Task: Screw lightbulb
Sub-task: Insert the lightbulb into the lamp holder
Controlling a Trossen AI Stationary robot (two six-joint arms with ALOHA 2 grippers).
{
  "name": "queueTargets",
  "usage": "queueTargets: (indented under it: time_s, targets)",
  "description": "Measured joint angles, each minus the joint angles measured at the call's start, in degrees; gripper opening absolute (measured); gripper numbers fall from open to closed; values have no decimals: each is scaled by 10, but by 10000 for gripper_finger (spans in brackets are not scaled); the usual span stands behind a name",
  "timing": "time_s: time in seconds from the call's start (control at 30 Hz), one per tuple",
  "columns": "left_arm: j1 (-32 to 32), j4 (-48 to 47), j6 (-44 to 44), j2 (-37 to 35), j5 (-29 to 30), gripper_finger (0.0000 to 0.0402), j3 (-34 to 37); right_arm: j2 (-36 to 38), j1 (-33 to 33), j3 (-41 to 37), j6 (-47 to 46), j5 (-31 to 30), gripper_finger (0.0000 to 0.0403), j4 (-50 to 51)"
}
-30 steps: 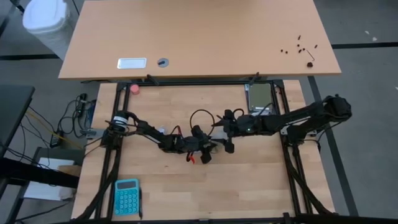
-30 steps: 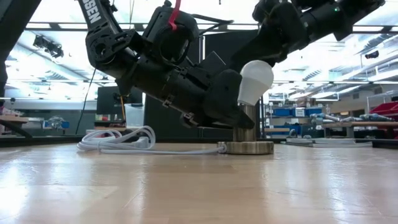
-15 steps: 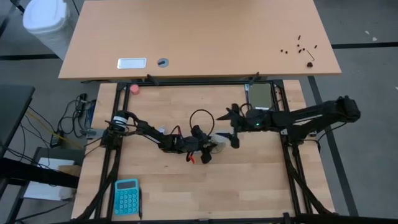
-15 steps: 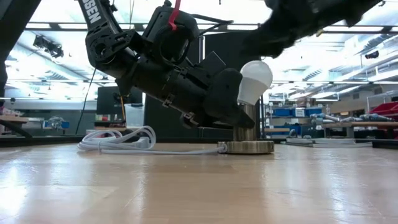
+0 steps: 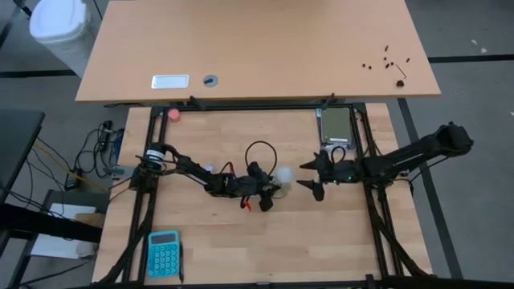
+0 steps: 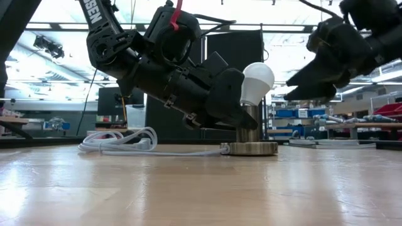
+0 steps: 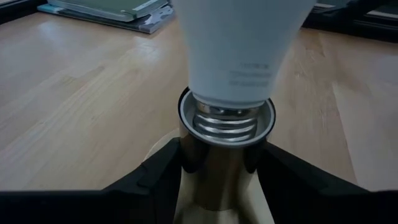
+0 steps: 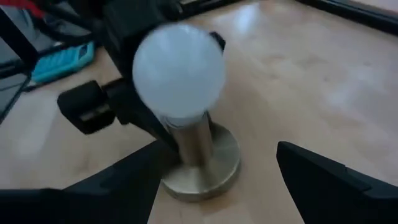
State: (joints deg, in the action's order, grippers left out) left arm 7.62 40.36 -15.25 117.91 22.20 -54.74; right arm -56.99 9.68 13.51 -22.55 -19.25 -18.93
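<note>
The white lightbulb point(image 6: 257, 80) stands with its screw base in a metal socket point(image 6: 249, 125) that has a tube on a round base, near the table's middle. Its threads point(image 7: 224, 121) show above the socket's rim, and it leans a little. My left gripper point(image 7: 224, 180) is shut on the socket's tube, coming from the table's left point(image 5: 267, 189). My right gripper point(image 5: 312, 178) hangs open to the right of the bulb, apart from it, its fingers spread wide point(image 8: 230, 199). My left gripper pinches the socket's upright tube point(image 7: 219, 163) between its two fingers point(image 7: 155, 177), just under the rim. The fingers come slanting down from the table's left and lie across the tube. The socket stands upright with its round base point(image 6: 251, 149) on the table.
A white cord point(image 6: 119, 141) runs from the socket's base in loops toward the left. A blue calculator point(image 5: 164, 253) lies at the near left, a pink ball point(image 5: 173, 114) at the far left, and a flat greenish pad point(image 5: 336, 124) at the far right.
My right gripper has drawn back from above the bulb toward the table's right edge, sinking a little and rolling at the wrist, its fingers still spread. The bulb stays in the socket. My left gripper has kept still.
</note>
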Motion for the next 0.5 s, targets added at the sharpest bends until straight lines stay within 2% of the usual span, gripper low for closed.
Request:
queueTargets:
  time_s: [0.27, 0.4, 0.5]
  targets:
    - [0, 0, 0, 0, 0, 198, 0, -116, 6, 33, 57, -33, 315, -54]
    - [0, -1, 0, 0, 0, 198, 0, -168, -4, 56, 85, 14, 309, -113]
    - [0, -2, -4, 0, 0, 198, 0, -195, -2, 75, 94, 27, 309, -111]
